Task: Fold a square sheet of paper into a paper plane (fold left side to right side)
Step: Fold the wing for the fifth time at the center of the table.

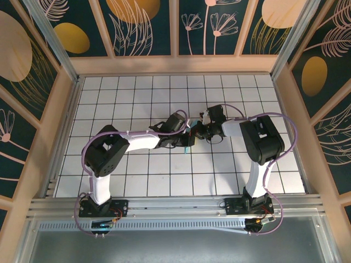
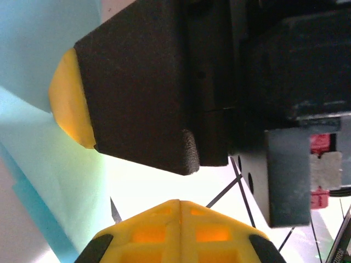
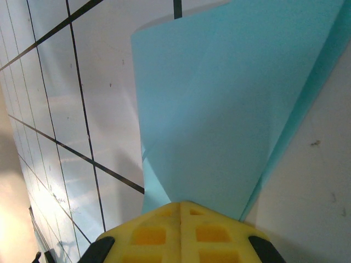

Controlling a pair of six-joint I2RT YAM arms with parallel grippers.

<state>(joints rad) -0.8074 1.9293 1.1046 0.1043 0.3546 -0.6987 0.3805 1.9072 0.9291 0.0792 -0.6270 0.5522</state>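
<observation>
You are working mid-fold. The square sheet of paper (image 3: 219, 109) is lying at the middle of the grid table (image 1: 137, 181), showing overlapping layers with slanted edges. Some creasing looks done, but it is not yet looking like a slim dart. Your left gripper (image 1: 185, 141) and right gripper (image 1: 197, 131) are meeting over that middle, covering the sheet. Both pairs of jaws are closed. You are likely facing more folds and pressing.
</observation>
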